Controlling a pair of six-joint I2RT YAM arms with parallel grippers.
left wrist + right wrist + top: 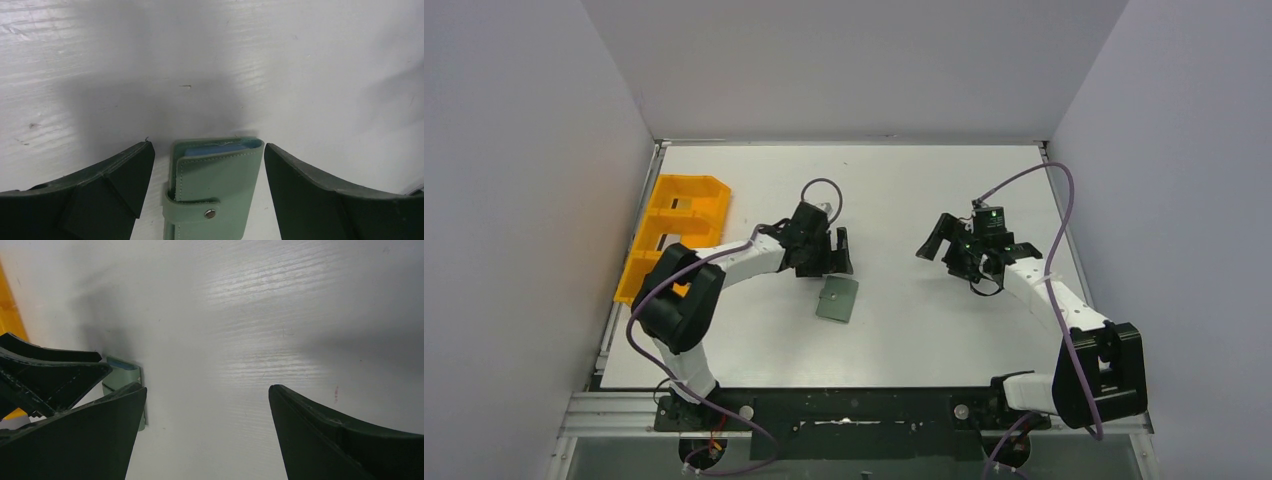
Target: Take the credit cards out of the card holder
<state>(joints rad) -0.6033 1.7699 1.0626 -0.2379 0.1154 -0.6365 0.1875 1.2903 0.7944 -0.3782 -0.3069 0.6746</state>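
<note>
— Where is the card holder (837, 298)?

— Flat on the white table (924, 330), a little left of centre in the overhead view, in the lower middle of the frame. Its grey-green outside faces up and it sits slightly askew.

— Is it open?

— No. In the left wrist view the tab (187, 207) wraps over from the left edge and the metal snap (210, 214) sits on the cover. A strip of pale blue lining (215, 148) shows along the top edge.

— And the left gripper (829, 268)?

— It is just above the holder in the overhead frame. Its jaws are spread wide, wider than the holder. In its own camera the 2 fingers (125, 185) stand at the lower left and lower right with the holder between them at bottom centre. There is a bare gap on the left side; on the right I cannot tell whether finger and holder touch.

— The right gripper (952, 258)?

— Right of centre overhead, well apart from the holder, jaws wide with only bare table between them. In its camera the holder and the left gripper's fingers show at the left.

— Anything else?

— 1 orange tray (679, 225) at the left edge of the table, behind the left arm.
</note>
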